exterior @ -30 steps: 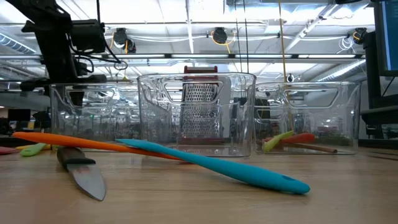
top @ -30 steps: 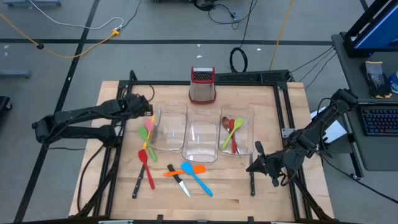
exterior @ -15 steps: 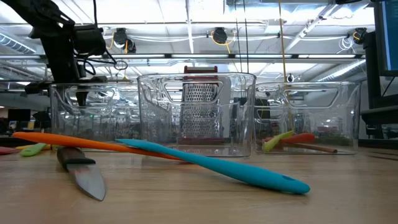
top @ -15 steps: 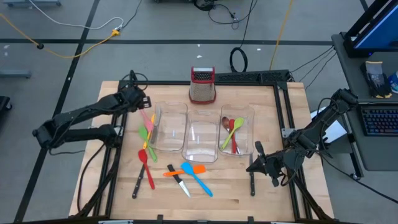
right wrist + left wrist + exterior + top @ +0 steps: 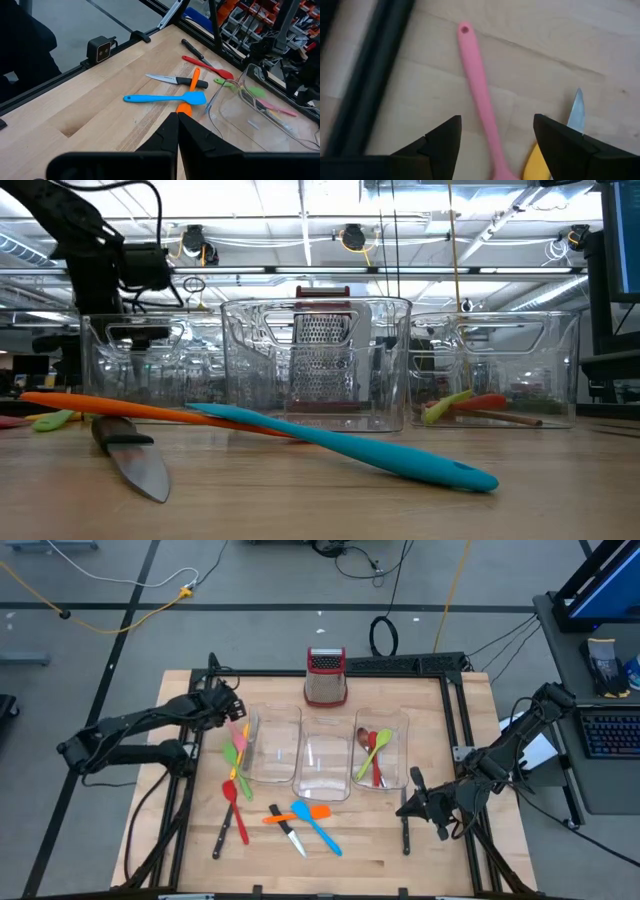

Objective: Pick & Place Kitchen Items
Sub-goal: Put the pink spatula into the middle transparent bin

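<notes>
Nearest the front edge of the tabletop [image 5: 370, 860], a blue spatula [image 5: 318, 827], an orange spatula [image 5: 296, 815] and a knife [image 5: 288, 829] are seen lying crossed in a loose heap, with a red spoon [image 5: 234, 808] and a second knife [image 5: 222, 837] just to their left; all of these are judged still to be sorted. At the front right corner the right end effector [image 5: 412, 806] is held shut and empty, parked above a black-handled knife. Further back, three clear bins are lined up: the right bin [image 5: 381, 756] already holds a brown spoon [image 5: 362, 740], a green spoon [image 5: 372, 753] and a red one, while the middle bin [image 5: 325, 755] looks bare. By the left bin [image 5: 268, 748], the left end effector [image 5: 224, 703] is spread open with nothing gripped, over a pink spatula [image 5: 481, 102] lying flat on the wood beside a yellow utensil [image 5: 538, 162] and a knife tip. So only a small share is judged done. At the far edge a grater [image 5: 325, 677] stands. No readable writing is made out.
</notes>
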Available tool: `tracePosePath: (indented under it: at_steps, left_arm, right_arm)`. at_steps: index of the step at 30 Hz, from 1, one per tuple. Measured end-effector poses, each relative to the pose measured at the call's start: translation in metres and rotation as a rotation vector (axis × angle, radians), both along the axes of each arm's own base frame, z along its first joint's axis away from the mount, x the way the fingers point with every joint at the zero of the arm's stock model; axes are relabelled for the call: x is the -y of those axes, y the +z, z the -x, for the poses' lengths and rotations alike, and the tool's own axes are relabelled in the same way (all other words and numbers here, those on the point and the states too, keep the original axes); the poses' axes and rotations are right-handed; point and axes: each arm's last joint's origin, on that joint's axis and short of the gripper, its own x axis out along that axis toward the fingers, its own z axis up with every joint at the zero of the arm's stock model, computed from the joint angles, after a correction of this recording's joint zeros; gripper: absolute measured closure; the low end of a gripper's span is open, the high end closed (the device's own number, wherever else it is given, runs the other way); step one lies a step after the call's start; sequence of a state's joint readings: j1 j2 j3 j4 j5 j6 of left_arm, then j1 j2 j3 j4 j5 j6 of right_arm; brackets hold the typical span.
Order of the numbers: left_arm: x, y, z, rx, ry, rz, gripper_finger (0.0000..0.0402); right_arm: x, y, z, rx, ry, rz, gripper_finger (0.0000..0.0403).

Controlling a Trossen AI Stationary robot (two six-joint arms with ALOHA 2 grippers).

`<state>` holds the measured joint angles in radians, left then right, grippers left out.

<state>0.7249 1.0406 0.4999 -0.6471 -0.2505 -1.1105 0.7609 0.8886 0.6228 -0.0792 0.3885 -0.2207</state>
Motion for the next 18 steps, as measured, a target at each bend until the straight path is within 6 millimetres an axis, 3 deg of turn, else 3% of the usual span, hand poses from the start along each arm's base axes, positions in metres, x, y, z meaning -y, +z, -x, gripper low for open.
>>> tracePosePath:
  at_steps: [11,18]
  left_arm:
    - [-0.023,-0.026,-0.006,0.031,0.047,0.100,0.0146]
    - [-0.026,-0.035,-0.003,-0.011,0.065,0.148,0.0147]
  right_arm:
    - [0.000,0.000,0.000,-0.009,-0.010,-0.025,0.0403]
    - [0.000,0.000,0.000,-0.011,-0.012,-0.030,0.0403]
